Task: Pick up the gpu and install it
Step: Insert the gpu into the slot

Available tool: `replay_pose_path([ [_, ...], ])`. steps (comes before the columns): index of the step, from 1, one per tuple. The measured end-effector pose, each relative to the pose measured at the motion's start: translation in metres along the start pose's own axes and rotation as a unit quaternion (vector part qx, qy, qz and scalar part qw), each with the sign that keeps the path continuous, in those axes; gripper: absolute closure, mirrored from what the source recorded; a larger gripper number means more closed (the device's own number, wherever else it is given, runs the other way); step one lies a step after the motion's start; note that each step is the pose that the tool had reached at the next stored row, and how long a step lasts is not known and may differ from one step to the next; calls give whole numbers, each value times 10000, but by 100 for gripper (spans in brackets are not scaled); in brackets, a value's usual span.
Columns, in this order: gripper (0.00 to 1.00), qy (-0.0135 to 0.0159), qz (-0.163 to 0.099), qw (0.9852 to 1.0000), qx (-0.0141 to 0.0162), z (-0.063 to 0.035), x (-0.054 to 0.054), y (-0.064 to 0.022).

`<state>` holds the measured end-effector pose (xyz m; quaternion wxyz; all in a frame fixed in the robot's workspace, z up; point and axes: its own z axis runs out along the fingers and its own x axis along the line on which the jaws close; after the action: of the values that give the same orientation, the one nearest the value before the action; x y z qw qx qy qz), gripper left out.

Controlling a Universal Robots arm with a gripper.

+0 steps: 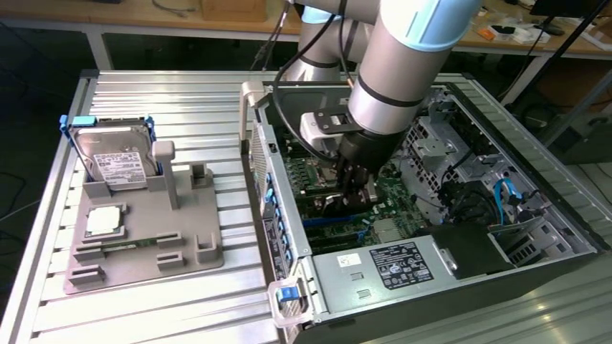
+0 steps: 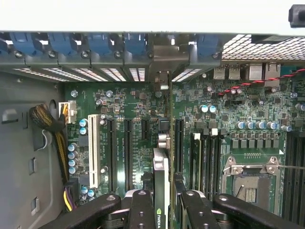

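Observation:
My gripper (image 1: 348, 188) reaches down into the open computer case (image 1: 449, 276) and is shut on the gpu (image 1: 335, 206), a thin dark card held on edge over the green motherboard (image 1: 394, 195). In the wrist view the gpu (image 2: 161, 176) runs edge-on from between my black fingers (image 2: 141, 210) toward the case's rear wall, and my gripper (image 2: 164, 212) clamps its near end. Its grey metal bracket (image 2: 162, 76) stands at the row of rear slot openings. The card lies in line between two black expansion slots (image 2: 128, 152). Whether it is seated in a slot I cannot tell.
On the exterior view's left, a grey fixture (image 1: 143, 251) carries a hard drive (image 1: 113, 161) in a blue frame and a small square silver chip (image 1: 103, 221). Inside the case are a power supply (image 1: 402, 261), blue slot clips (image 2: 100, 45), a cable bundle (image 2: 45, 119) and the processor socket (image 2: 250, 183).

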<state>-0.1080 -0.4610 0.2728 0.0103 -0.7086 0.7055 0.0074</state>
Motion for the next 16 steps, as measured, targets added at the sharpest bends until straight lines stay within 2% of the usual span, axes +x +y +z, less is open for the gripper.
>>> replay_pose_path([
  [16,73,2,0,10000,-1,79,3,5],
])
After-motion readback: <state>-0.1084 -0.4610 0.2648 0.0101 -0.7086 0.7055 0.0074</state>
